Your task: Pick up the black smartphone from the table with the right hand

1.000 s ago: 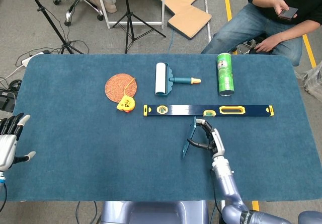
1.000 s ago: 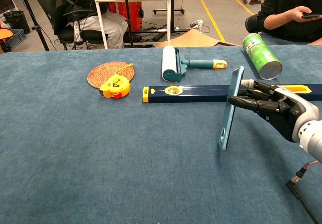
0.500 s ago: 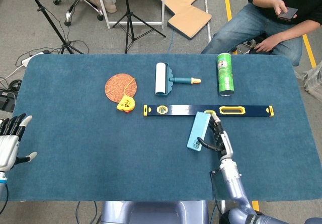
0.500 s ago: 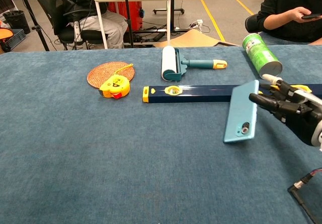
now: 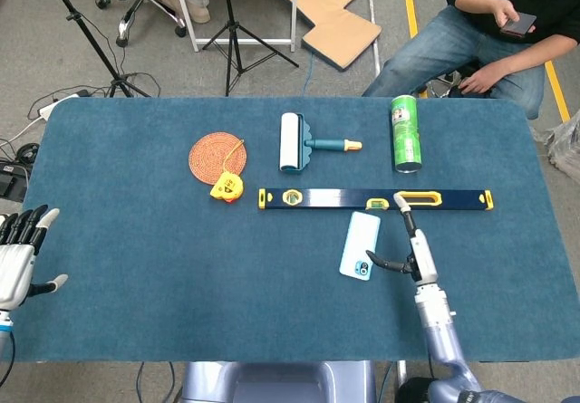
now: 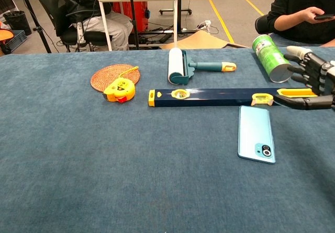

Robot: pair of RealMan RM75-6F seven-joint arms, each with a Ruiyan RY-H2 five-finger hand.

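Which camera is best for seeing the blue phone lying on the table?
The chest view is best: the phone fills more of the picture, lying flat with its camera lens showing, just below the long level. The head view shows the phone from above, smaller, with the right hand beside it.

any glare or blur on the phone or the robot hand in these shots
Head view: even, soft light; the phone lies sharp, but glare washes its back out nearly white, and the right robot hand casts little shadow. Chest view: the phone's glossy back shows a faint sheen, no blown highlights; the right robot hand is cut by the frame edge, not blurred.
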